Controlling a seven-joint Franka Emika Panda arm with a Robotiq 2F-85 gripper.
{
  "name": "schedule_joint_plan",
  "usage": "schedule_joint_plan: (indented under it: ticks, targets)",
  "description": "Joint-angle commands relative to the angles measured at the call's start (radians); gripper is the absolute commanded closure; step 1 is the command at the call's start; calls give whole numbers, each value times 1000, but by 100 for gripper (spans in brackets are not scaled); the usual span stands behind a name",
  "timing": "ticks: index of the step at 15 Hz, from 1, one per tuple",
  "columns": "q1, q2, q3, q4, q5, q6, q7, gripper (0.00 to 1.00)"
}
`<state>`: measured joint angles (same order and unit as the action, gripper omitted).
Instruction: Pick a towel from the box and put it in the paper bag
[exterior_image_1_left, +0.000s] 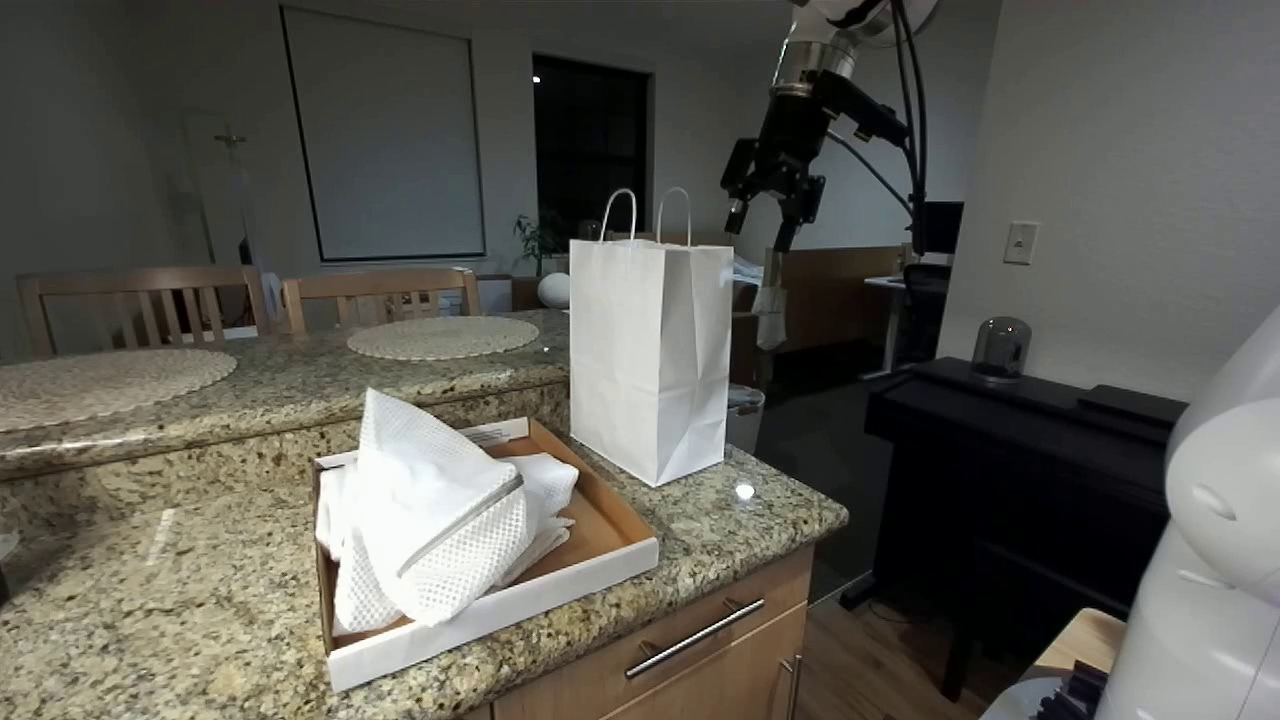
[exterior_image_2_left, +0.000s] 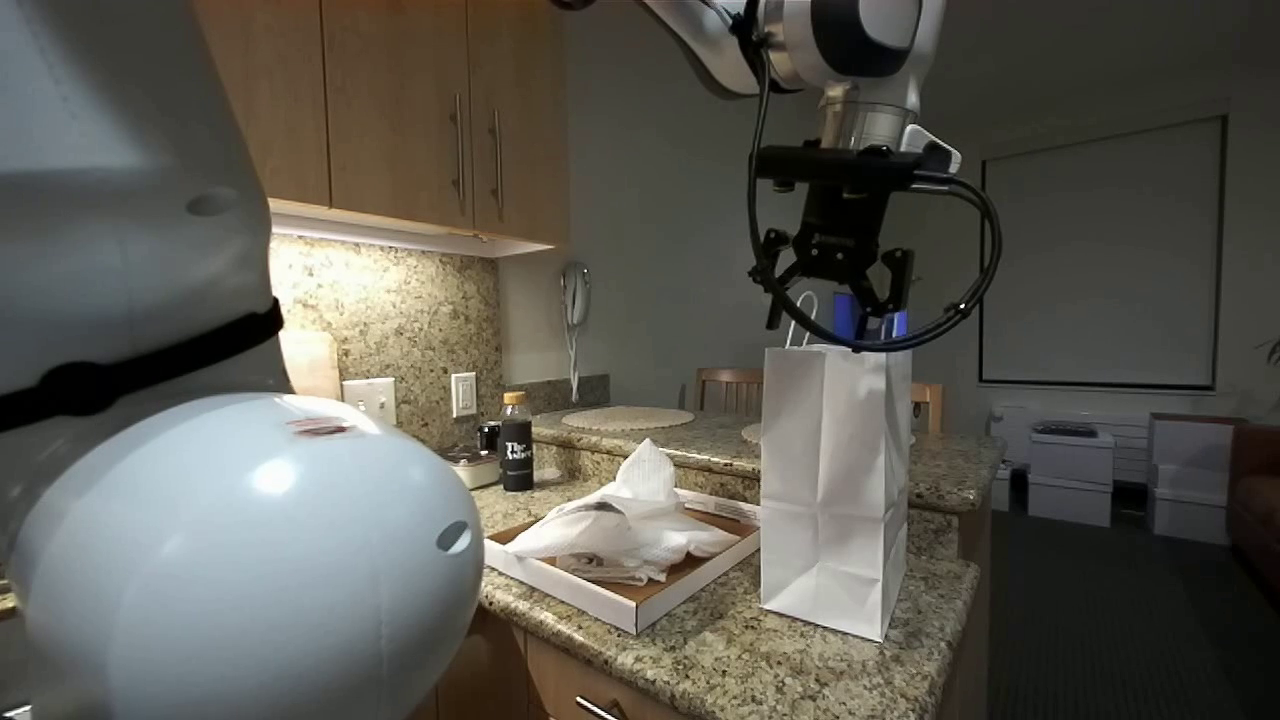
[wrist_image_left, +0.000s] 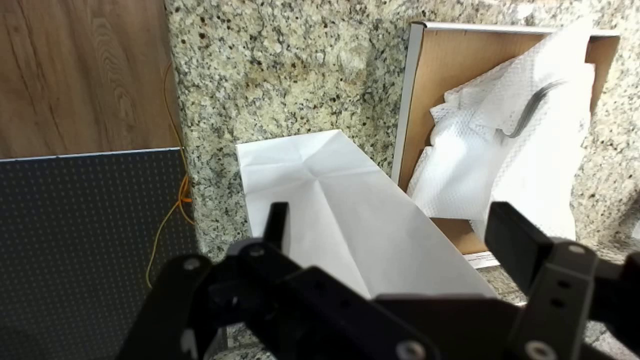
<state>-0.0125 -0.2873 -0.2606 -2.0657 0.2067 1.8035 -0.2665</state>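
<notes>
One towel heap (exterior_image_1_left: 430, 510) in box (exterior_image_1_left: 500, 613), by front edge of counter (exterior_image_1_left: 190, 620); likely light, limp, best pinched at raised peak. Bag (exterior_image_1_left: 620, 350) upright between box and end edge. Claw (exterior_image_1_left: 760, 228) near bag's top, spread wide, empty.
</notes>
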Motion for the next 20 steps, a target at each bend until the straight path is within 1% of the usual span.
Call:
schedule_joint_plan:
  ticks: [1, 4, 5, 6, 7, 8, 10, 11, 14, 16, 17, 18, 20]
  targets:
    - [-32, 4, 27, 3, 8, -4, -7, 0]
    - [-38, -52, 66, -1, -10, 7, 57, 0]
    - [-40, -98, 81, -26, -12, 31, 76, 0]
    - [-43, -137, 93, -32, -3, 20, 111, 0]
    - [-11, -91, 150, -41, 38, 134, 193, 0]
    - [-4, -106, 183, -46, 39, 166, 241, 0]
    - [24, -103, 272, -48, 20, 235, 346, 0]
    - [43, -85, 317, -39, 5, 266, 385, 0]
    - [99, 3, 448, 4, -5, 412, 542, 0]
    - [124, 89, 499, 64, -1, 486, 629, 0]
    - [125, 146, 524, 104, -33, 517, 679, 0]
    - [128, 201, 537, 149, -69, 504, 713, 0]
    - [124, 326, 546, 250, -209, 422, 821, 0]
